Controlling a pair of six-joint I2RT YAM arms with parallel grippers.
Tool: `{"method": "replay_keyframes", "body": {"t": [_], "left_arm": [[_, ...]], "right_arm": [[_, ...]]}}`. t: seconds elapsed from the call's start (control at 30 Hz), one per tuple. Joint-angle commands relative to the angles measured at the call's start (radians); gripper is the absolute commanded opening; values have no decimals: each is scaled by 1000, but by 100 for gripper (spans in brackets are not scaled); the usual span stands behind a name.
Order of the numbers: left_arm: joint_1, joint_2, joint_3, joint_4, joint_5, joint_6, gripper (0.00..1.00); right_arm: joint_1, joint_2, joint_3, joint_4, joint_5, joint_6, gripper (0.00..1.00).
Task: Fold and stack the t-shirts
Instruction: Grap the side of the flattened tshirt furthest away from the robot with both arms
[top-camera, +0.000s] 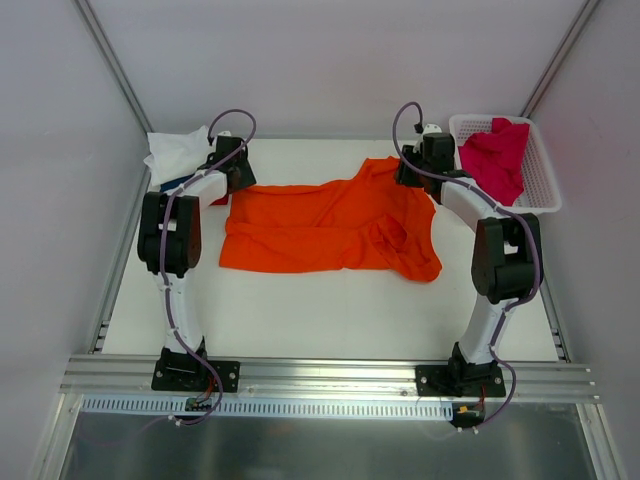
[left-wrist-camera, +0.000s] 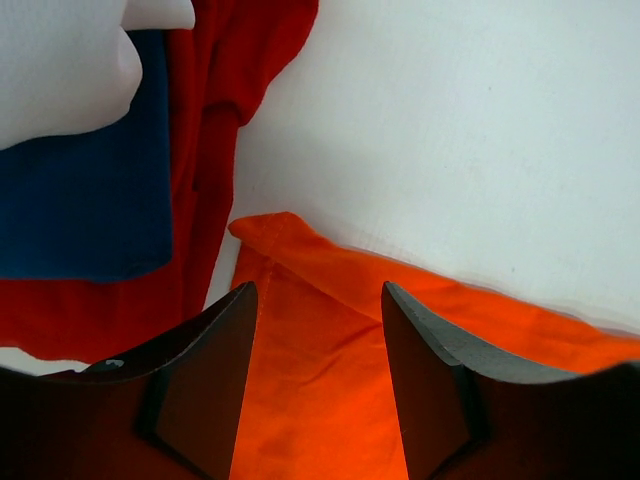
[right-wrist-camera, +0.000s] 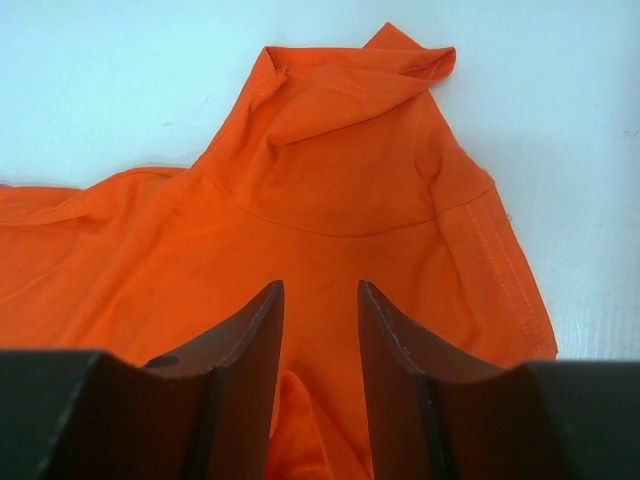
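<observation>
Since the orange t-shirt (top-camera: 320, 228) lies rumpled and unfolded across the far middle of the worktop (top-camera: 330, 310), the step in hand is judged to be its laying-out ahead of a first fold. Item, left claw (left-wrist-camera: 318, 300): spread wide, held low over the shirt's far left corner, with orange cloth seen beneath and between the fingers and nothing pinched. Item, right claw (right-wrist-camera: 320, 290): spread less widely, set over the far right part of the same shirt, just short of a puckered sleeve or shoulder; a ridge of cloth is seen in the gap, but no nip on it can be made out. Item, stack at the far left corner: white t-shirt (top-camera: 175, 152) uppermost, dark blue t-shirt (left-wrist-camera: 80, 200) under it, red t-shirt (left-wrist-camera: 210, 120) lowest, its edge just beside the orange corner. Item, crimson-pink t-shirt (top-camera: 495, 155): heaped in the white basket (top-camera: 540, 185) at the far right, well apart from the stack. Handling advised: matching far corners are best taken by both claws, with the edge gathered fully into each grip. The cloth should be drawn taut evenly, so that the bunched near right lobe is pulled flat. The left grasp should be kept off the red edge, lest the stack be dragged along.
</observation>
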Motion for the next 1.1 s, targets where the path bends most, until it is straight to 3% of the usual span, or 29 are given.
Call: {"method": "replay_keyframes", "body": {"t": [0.0,0.23,0.57,0.7,1.07], "left_arm": [[11,19,73,-49,-51,-20,53],[-7,20,127,-70,-70,24,54],[-3,33,272,-201,-84,216,57],[8,56,281,-237,-65,208,51],[23,103,311,-366,-15,178,52]], "right_arm": [[-14,6,40,43,-32,21,39],[-23,6,20,69,-52,30,38],[-51,23,31,81,-81,40,38],[-62,25,31,84,-90,50,38],[-83,-7,-18,96,-106,59,38]]}}
